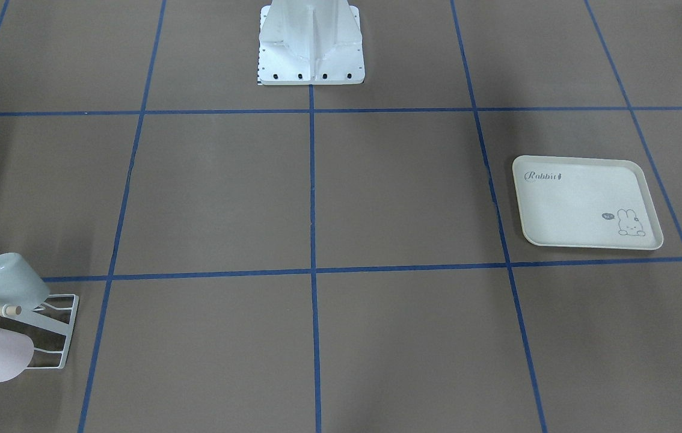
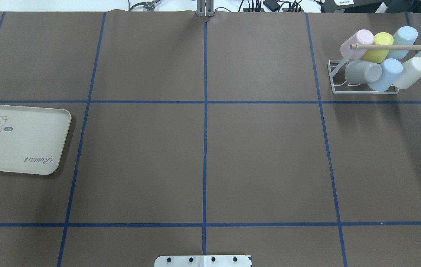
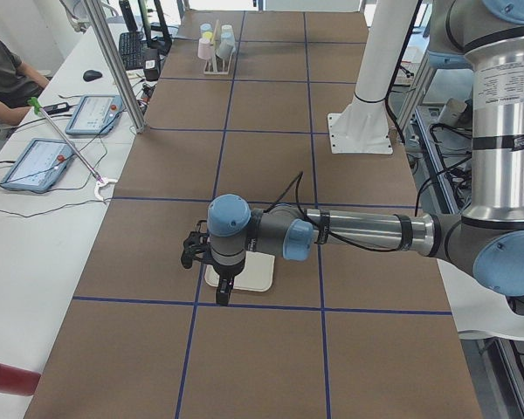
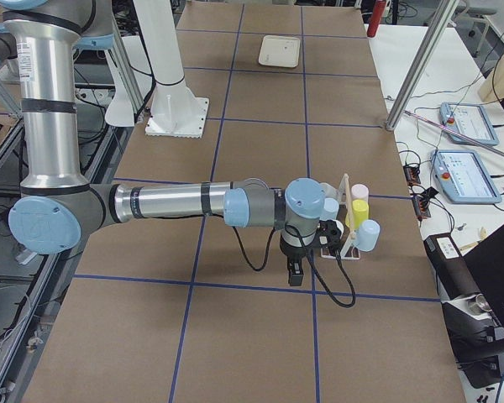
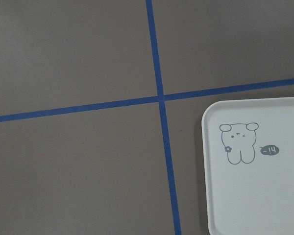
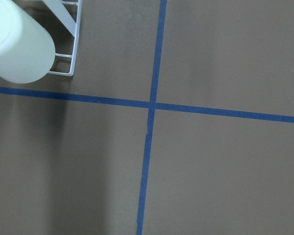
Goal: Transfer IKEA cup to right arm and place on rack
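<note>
White wire rack [image 2: 351, 92]: far right on the table [image 2: 262, 159], with six cups [image 2: 362, 71] resting on it.
Cream tray [image 2: 21, 139]: on the table's left side.
Left gripper [image 3: 229, 280]: above the tray; it is open and holding nothing.
Right gripper [image 4: 291, 261]: just beside the rack; likewise open and empty.

I note the table [image 2: 140, 167] is covered by a brown, matt, paper-like sheet, crossed by smooth blue tape [image 2: 205, 148]. The rack [image 2: 335, 79] is thin white-coated wire carrying a bare, light wood rod [image 2: 392, 47]. The cups [image 2: 362, 72] on it look like smooth plastic with a soft satin sheen. The tray [image 2: 21, 148] is cream, smooth and matt, with grey print. The pedestal [image 1: 311, 54] is white-painted metal. The left arm [image 3: 367, 231] and right arm [image 4: 168, 201] show brushed silver tube and blue plastic-looking joint caps
</note>
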`<state>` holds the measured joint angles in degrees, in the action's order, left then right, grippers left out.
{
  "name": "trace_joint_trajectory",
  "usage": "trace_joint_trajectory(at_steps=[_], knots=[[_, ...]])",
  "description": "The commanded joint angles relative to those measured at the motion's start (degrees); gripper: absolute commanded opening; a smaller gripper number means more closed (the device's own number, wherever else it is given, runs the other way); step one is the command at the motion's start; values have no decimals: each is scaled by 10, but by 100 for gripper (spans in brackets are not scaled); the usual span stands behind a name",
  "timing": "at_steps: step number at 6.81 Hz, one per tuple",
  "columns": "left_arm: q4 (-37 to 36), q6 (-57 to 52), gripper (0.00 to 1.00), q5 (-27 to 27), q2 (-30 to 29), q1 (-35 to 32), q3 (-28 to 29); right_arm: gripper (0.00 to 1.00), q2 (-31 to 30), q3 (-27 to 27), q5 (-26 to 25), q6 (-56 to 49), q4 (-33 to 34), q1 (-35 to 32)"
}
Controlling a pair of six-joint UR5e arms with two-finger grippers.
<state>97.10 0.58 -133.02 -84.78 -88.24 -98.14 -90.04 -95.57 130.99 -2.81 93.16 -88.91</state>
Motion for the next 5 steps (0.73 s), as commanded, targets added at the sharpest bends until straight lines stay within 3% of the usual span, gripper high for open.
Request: trace_joint_trajectory(at_steps=[1, 5], knots=[[0, -1, 100, 0, -2, 0, 0, 100, -8, -2, -5, 2, -7, 0], [0, 1, 100, 0, -3, 0, 0, 100, -8, -6, 5, 36, -6, 0]])
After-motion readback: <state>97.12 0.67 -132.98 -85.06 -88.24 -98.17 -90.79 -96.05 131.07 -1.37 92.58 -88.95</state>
